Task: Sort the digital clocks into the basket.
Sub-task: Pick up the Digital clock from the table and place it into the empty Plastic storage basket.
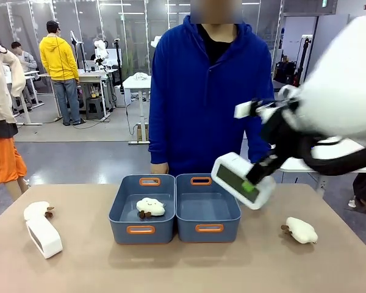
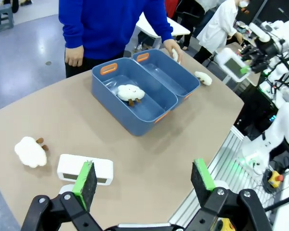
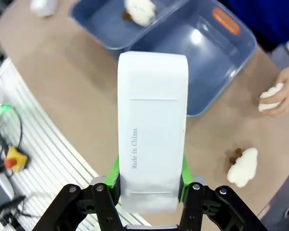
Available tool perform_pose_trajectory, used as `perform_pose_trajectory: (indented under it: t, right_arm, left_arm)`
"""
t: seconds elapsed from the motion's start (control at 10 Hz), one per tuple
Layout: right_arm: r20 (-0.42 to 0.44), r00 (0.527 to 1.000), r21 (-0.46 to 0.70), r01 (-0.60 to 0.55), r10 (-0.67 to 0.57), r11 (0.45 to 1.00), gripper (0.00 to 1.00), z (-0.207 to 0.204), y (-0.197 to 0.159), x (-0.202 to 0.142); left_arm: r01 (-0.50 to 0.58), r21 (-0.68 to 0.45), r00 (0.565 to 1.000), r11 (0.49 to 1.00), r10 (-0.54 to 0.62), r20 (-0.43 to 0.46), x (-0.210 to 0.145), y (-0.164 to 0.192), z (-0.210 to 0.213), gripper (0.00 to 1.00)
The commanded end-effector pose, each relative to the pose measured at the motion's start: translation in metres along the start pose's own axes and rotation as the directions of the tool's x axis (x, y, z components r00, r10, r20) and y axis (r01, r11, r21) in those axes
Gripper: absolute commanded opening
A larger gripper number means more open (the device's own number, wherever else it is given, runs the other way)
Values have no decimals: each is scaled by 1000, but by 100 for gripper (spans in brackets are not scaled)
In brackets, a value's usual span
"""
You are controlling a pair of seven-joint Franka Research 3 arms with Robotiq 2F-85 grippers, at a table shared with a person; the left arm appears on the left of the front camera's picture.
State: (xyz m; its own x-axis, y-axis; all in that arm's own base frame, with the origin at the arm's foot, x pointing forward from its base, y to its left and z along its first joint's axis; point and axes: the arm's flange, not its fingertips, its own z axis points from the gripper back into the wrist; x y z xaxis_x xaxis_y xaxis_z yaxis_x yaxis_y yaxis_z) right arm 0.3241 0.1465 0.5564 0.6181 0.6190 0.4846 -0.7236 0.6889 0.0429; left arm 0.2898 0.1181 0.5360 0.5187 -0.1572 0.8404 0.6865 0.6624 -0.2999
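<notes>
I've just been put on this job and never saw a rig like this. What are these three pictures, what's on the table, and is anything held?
This is a two-armed robot with black two-finger grippers, sharing a tan table with a person in a blue hoodie. The front view looks across the table; the two wrist views look along each gripper's fingers. The right gripper is shut on a white rectangular plastic digital clock, in the air near the empty blue-grey plastic bin. The left gripper is open, high above the table; a second white digital clock lies on the table. The neighbouring bin holds a white cloud-shaped plush toy; another plush toy lies at the table's left, a third at its right.
</notes>
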Motion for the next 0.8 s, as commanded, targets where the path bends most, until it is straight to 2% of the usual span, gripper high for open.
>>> perform_pose_trajectory:
  t: [0.0,0.1,0.3,0.5,0.7]
  right_arm:
    - [125,991,86,-63,52,994,39,52,-26,-54]
    - [185,982,138,-56,30,989,39,72,-36,-76]
    - [290,957,164,-37,-12,986,39,95,-56,-104]
    - [304,951,164,5,-55,986,39,95,-63,-116]
    - [299,953,137,19,-59,990,39,92,-62,-111]
  left_arm:
    - [18,-20,1000,1000,-18,17,2,2,1,100]
    - [18,-20,1000,1000,-18,17,2,2,1,100]
    - [18,-20,1000,1000,-18,17,2,2,1,100]
    - [18,-20,1000,1000,-18,17,2,2,1,100]
    - [18,-20,1000,1000,-18,17,2,2,1,100]
